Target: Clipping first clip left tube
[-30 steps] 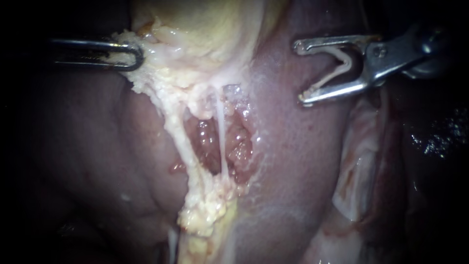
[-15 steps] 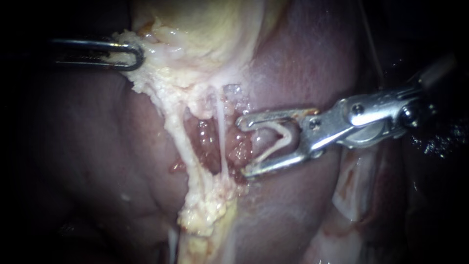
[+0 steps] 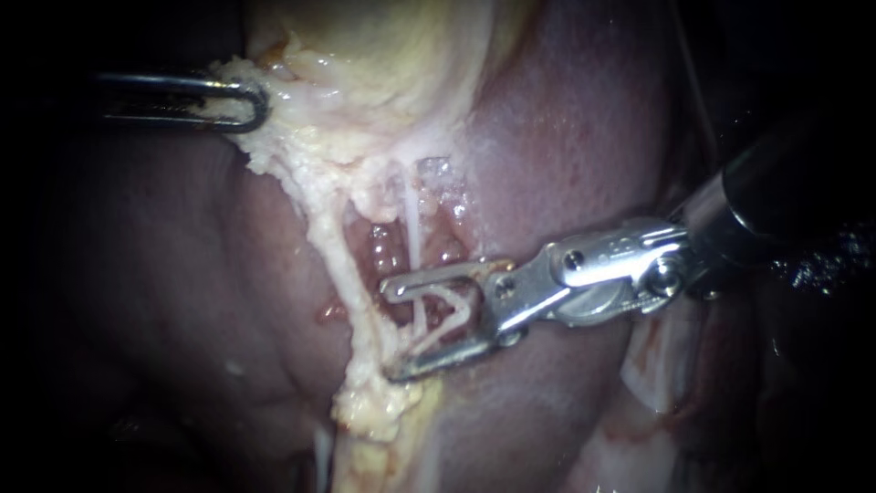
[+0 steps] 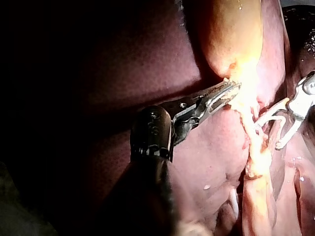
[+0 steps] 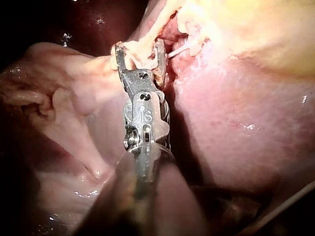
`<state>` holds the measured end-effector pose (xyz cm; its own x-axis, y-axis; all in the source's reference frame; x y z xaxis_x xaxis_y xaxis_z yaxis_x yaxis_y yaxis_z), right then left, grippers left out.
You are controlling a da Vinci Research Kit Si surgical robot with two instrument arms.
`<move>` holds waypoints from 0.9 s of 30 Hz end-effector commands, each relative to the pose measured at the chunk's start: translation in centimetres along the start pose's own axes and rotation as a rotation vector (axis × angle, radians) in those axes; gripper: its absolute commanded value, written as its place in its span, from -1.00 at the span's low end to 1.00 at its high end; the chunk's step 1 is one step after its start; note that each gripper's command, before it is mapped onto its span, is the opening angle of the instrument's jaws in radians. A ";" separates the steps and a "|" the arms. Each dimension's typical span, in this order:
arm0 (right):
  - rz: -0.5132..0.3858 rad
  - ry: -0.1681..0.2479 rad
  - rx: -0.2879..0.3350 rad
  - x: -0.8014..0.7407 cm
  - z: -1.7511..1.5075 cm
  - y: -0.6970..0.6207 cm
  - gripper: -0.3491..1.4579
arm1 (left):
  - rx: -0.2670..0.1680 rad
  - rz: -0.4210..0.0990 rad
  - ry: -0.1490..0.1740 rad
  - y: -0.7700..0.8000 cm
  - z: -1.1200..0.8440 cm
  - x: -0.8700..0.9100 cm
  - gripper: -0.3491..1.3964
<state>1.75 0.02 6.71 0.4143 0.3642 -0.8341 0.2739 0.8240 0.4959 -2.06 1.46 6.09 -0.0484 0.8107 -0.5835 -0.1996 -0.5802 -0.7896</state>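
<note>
My right instrument [image 3: 391, 331] comes in from the right, its jaws open with a white V-shaped clip [image 3: 447, 306] loaded between them. The jaws straddle a thin white tube [image 3: 412, 228], and their tips reach the thick cream strand [image 3: 333, 256] to its left. In the right wrist view pale tissue lies between the jaws of the right instrument [image 5: 139, 49]. My left instrument [image 3: 239, 102] is at the upper left, shut on the gallbladder's [image 3: 365, 46] ragged fringe and holding it taut. The left wrist view shows the left instrument [image 4: 225, 91] on that fringe, with the right instrument [image 4: 270, 130] beyond it.
The liver [image 3: 566, 146] lies to the right of the raw red dissected pocket [image 3: 388, 265] and under the right instrument's shaft. A fatty yellow lump [image 3: 379, 406] hangs where the strands meet below. Pale folded tissue [image 3: 666, 356] lies at the lower right.
My right instrument has moved down and to the left, from above the liver to the strands, and its open jaws now straddle the thin tube. The left instrument has not moved.
</note>
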 end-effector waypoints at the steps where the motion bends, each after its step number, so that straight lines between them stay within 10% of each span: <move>1: 0.006 -0.001 -0.006 -0.01 0.02 0.01 -0.06 | 0.000 0.000 0.000 0.00 0.00 0.00 -1.00; 27: 0.047 0.136 0.095 0.00 0.79 -0.04 -0.07 | 0.003 0.001 0.001 0.00 0.04 -0.01 -1.00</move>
<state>2.45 -0.37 6.87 0.3010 0.4679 -0.8310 0.3404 0.7612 0.5519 -2.11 1.46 6.10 -0.0473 0.8098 -0.5848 -0.2014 -0.5812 -0.7885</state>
